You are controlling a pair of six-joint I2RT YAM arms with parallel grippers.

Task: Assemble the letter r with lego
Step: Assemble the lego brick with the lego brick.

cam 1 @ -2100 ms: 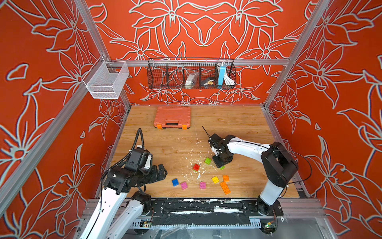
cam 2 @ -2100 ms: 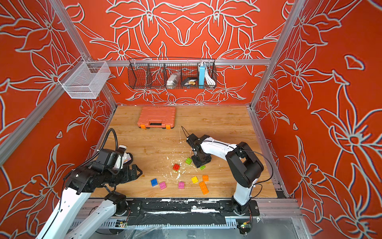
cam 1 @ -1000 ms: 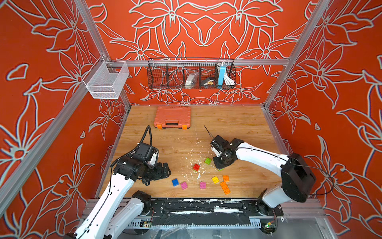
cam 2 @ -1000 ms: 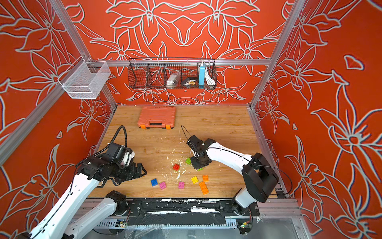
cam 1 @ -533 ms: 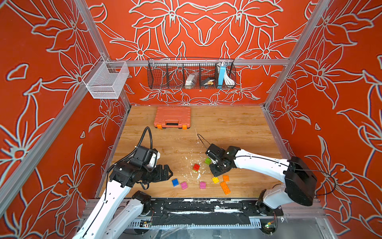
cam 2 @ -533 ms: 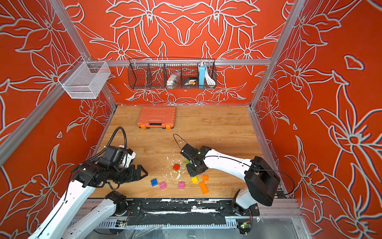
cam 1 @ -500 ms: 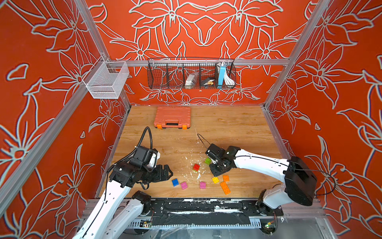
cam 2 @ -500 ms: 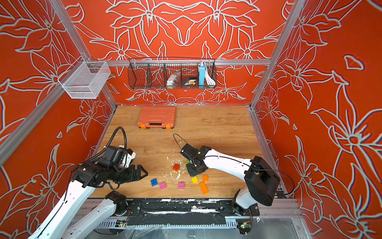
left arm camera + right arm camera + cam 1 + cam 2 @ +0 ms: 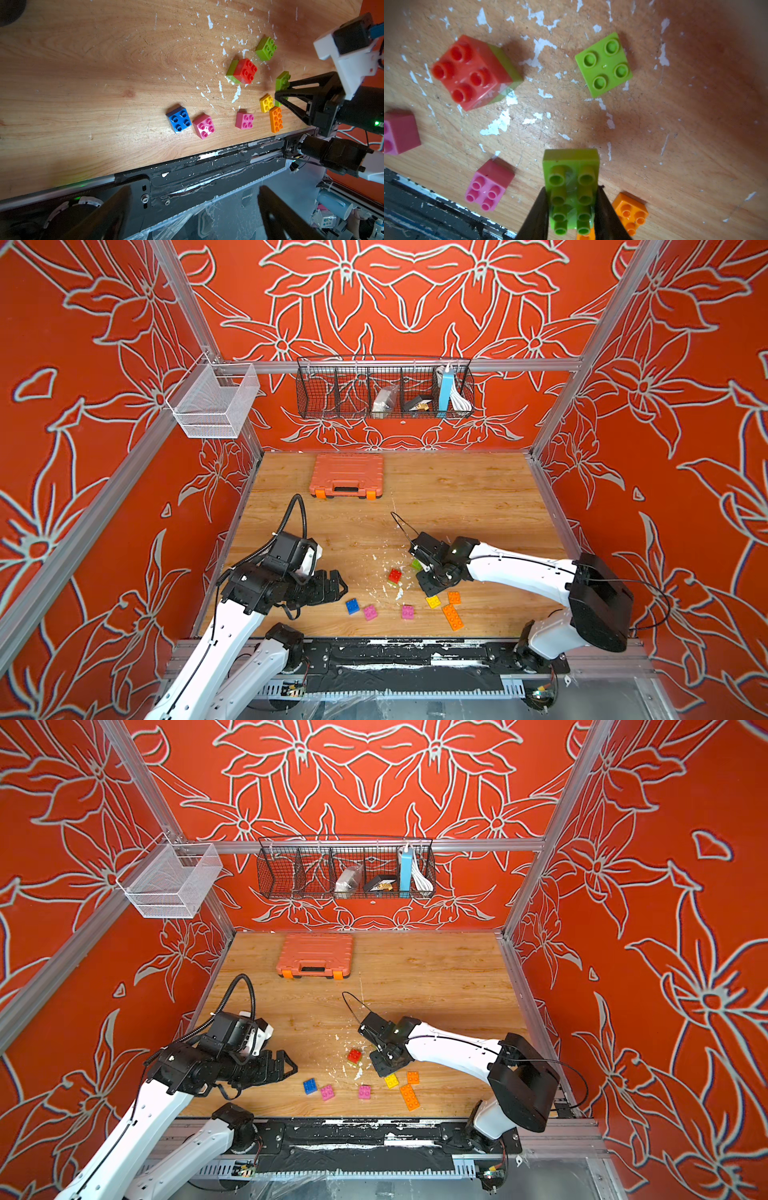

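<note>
My right end effector [image 9: 571,209] clamped on long green brick [image 9: 571,162] across narrow sides, studs left free for stacking. Brick hangs over desk [image 9: 675,124] near yellow brick [image 9: 266,103], red-on-green stack [image 9: 471,72] close by. My left end effector [image 9: 337,587] spread wide, empty, poised near blue brick [image 9: 352,605].

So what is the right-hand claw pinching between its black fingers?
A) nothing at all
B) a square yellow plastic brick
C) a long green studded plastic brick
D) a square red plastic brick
C: the right wrist view shows the right gripper closed on the sides of the long green studded plastic brick.
</note>
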